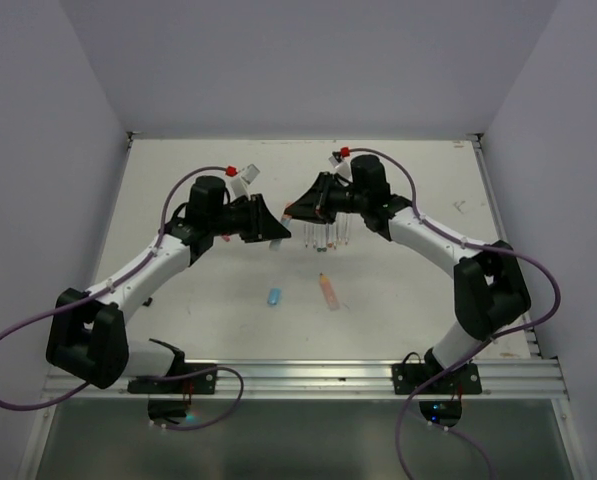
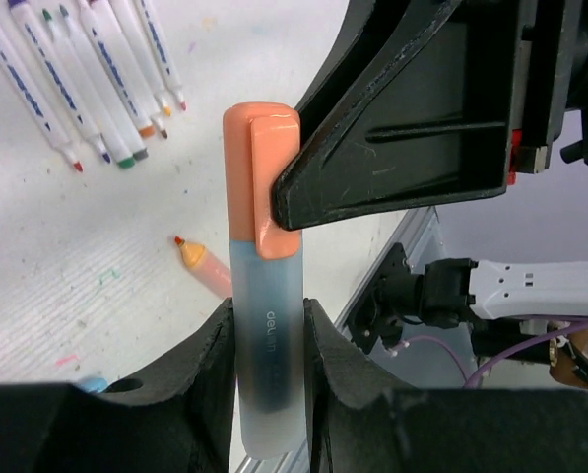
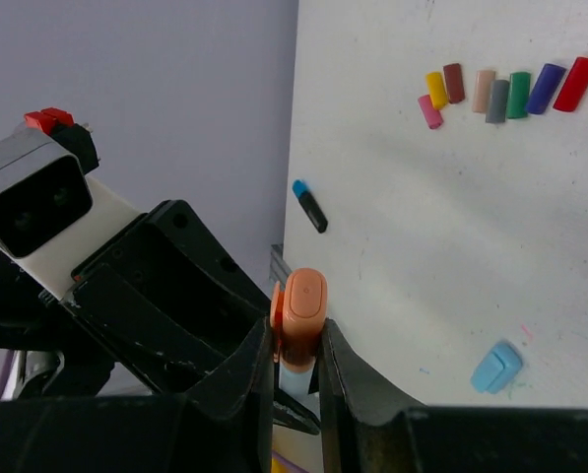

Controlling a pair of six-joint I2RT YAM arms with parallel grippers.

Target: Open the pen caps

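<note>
Left wrist view: left hand [image 2: 267, 335] clamps pen barrel [image 2: 264, 281] (right hand [image 3: 295, 350] pinches orange cap [image 2: 262, 168]).

The only legible print is on the translucent blue-grey plastic barrel [image 2: 270, 394] of the highlighter pen with the peach-orange cap [image 2: 259, 168]. Small white lettering runs lengthwise along it and starts "deli"; the last letters are too blurred to make out. The thin white plastic markers [image 2: 87, 79] lying on the white worktop [image 2: 77, 256] carry dark blue printed lines along their bodies, too small to read. The top and right wrist views offer no readable writing.
</note>
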